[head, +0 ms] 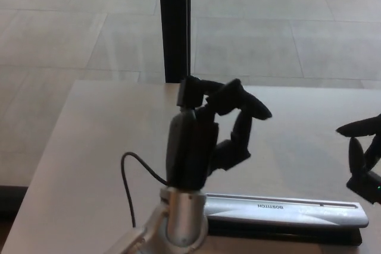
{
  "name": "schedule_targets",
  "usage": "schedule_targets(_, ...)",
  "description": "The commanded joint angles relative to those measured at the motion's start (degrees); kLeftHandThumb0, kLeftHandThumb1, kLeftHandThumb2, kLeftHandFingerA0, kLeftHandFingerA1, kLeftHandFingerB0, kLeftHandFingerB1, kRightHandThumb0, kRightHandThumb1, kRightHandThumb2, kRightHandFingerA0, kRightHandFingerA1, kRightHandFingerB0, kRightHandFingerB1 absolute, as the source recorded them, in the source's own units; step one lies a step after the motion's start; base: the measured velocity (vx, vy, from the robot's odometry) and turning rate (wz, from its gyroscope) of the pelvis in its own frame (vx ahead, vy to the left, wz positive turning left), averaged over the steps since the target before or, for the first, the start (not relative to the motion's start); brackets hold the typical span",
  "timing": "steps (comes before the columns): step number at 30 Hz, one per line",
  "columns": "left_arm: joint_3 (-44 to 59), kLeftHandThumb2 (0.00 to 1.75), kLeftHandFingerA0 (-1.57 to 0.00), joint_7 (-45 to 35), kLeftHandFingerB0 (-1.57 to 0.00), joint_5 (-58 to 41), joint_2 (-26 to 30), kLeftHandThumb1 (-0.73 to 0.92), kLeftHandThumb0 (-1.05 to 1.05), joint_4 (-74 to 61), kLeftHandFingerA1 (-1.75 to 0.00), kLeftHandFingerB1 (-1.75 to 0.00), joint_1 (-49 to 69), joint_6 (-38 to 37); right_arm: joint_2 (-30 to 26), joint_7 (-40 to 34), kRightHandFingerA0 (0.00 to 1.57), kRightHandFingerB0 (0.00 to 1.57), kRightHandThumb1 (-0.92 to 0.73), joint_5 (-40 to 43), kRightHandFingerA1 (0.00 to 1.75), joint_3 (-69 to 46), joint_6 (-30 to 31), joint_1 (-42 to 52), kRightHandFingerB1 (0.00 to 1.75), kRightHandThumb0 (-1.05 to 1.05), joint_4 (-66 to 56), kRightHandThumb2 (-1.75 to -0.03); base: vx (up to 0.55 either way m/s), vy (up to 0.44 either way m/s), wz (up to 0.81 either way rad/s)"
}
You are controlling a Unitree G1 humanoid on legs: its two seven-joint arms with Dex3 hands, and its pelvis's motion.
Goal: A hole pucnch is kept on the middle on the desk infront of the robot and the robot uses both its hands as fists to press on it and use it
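A long silver hole punch with a black base lies flat on the pale desk near its front edge. My left hand is raised well above the punch's left end, fingers loosely curled around nothing. My right hand shows only partly at the right edge, lifted above the punch's right end with its fingers nearly closed. Neither hand touches the punch.
A dark vertical post stands behind the desk's far edge, with a tiled floor beyond. A thin black cable loops off my left wrist.
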Motion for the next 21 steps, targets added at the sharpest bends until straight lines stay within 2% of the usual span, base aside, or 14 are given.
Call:
schedule_targets(1, 30.08, 0.9, -0.83, -40.63, -0.69, -55.47, 24.21, 0.75, -0.2, -23.36, -1.75, -1.17, 1.77, 35.52, -25.5, 29.53, 1.0, 0.84, -0.6, 45.48, 1.75, -29.73, 31.64, 3.06, 0.86, -0.27, -18.08, -0.92, 0.0, 0.0, 0.0)
schedule_targets(3, 32.63, 0.83, -0.8, -39.93, -0.66, -56.37, 25.77, 0.79, -0.21, -22.39, -1.75, -1.07, 2.76, 38.2, -26.82, 30.68, 0.99, 0.83, -0.6, 47.53, 1.72, -33.67, 33.16, 4.06, 0.79, -0.28, -15.95, -0.93, 0.0, 0.0, 0.0)
schedule_targets(4, 35.21, 0.73, -0.74, -40.01, -0.59, -55.71, 27.59, 0.81, -0.23, -20.75, -1.74, -0.9, 4.09, 38.57, -28.34, 30.52, 1.23, 0.8, -0.48, 47.85, 1.29, -38.74, 36.53, 5.62, 0.77, -0.37, -13.66, -1.01, 0.0, 0.0, 0.0)
schedule_targets(5, 37.49, 0.73, -0.73, -39.64, -0.63, -56.63, 28.39, 0.77, -0.21, -19.77, -1.69, -0.83, 5.03, 39.13, -29.23, 30.42, 1.08, 0.88, -0.62, 47.86, 1.33, -42.03, 38.23, 6.63, 0.61, -0.4, -11.79, -0.7, 0.0, 0.0, 0.0)
schedule_targets(6, 40.83, 0.7, -0.61, -38.54, -0.55, -57.74, 29.05, 0.79, -0.22, -18.41, -1.5, -0.74, 6.46, 39.51, -29.94, 30.53, 1.14, 0.88, -0.64, 47.43, 1.0, -45.86, 38.67, 8.0, 0.52, -0.46, -8.55, -0.63, 0.0, 0.0, 0.0)
schedule_targets(9, 45.63, 0.68, -0.64, -38.28, -0.54, -57.63, 30.35, 0.81, -0.25, -15.24, -1.44, -0.72, 8.59, 38.34, -30.85, 31.1, 1.14, 0.84, -0.65, 46.91, 0.9, -51.49, 38.92, 10.5, 0.5, -0.47, -3.55, -0.64, 0.0, 0.0, 0.0)
schedule_targets(10, 51.4, 0.66, -0.59, -37.76, -0.5, -58.91, 31.25, 0.86, -0.27, -11.78, -1.48, -0.64, 10.46, 37.35, -30.52, 30.55, 1.03, 0.75, -0.66, 47.06, 0.72, -56.49, 37.31, 13.53, 0.48, -0.54, 0.63, -0.61, 0.0, 0.0, 0.0)
schedule_targets(12, 55.86, 0.69, -0.65, -35.27, -0.59, -58.11, 31.78, 0.81, -0.32, -10.27, -1.37, -0.65, 12.52, 35.7, -30.28, 29.77, 0.94, 0.63, -0.68, 46.81, 0.61, -60.28, 36.37, 15.83, 0.51, -0.64, 4.48, -0.62, 0.0, 0.0, 0.0)
schedule_targets(14, 59.47, 0.67, -0.6, -33.21, -0.6, -57.33, 32.85, 0.83, -0.37, -10.89, -1.26, -0.62, 15.38, 36.05, -29.75, 28.98, 0.89, 0.53, -0.69, 48.09, 0.61, -62.87, 35.25, 16.33, 0.54, -0.69, 8.64, -0.61, 0.0, 0.0, 0.0)
schedule_targets(15, 63.21, 0.68, -0.76, -31.46, -0.66, -56.41, 33.26, 0.77, -0.43, -11.05, -1.11, -0.62, 19.28, 35.78, -27.29, 27.14, 0.75, 0.45, -0.69, 50.28, 0.62, -65.34, 34.5, 18.12, 0.57, -0.69, 10.46, -0.61, 0.0, 0.0, 0.0)
schedule_targets(17, 64.11, 0.68, -0.76, -30.85, -0.66, -55.9, 33.3, 0.77, -0.43, -10.91, -1.11, -0.62, 19.9, 35.9, -26.59, 26.51, 0.75, 0.45, -0.69, 50.78, 0.62, -66.29, 34.77, 18.56, 0.57, -0.69, 10.81, -0.61, 0.0, 0.0, 0.0)
schedule_targets(19, 66.4, 0.72, -0.82, -30.9, -0.7, -53.64, 33.58, 0.7, -0.49, -9.36, -0.82, -0.6, 23.64, 35.33, -22.94, 23.12, 0.68, 0.41, -0.71, 50.4, 0.62, -66.8, 32.46, 20.42, 0.57, -0.69, 10.95, -0.61, 0.0, 0.0, 0.0)
schedule_targets(20, 68.6, 0.7, -0.96, -31.73, -0.8, -53.61, 33.1, 0.65, -0.55, -7.85, -0.68, -0.57, 27.63, 35.11, -20.26, 20.43, 0.61, 0.37, -0.71, 50.88, 0.58, -67.36, 31.15, 20.51, 0.54, -0.72, 13.3, -0.61, 0.0, 0.0, 0.0)
schedule_targets(21, 69.67, 0.66, -1.01, -28.14, -0.85, -52.51, 31.91, 0.62, -0.62, -9.69, -0.59, -0.54, 29.87, 36.45, -18.99, 20.98, 0.47, 0.26, -0.56, 50.87, 0.66, -67.13, 29.77, 20.95, 0.59, -0.69, 14.56, -1.01, 0.0, 0.0, 0.0)
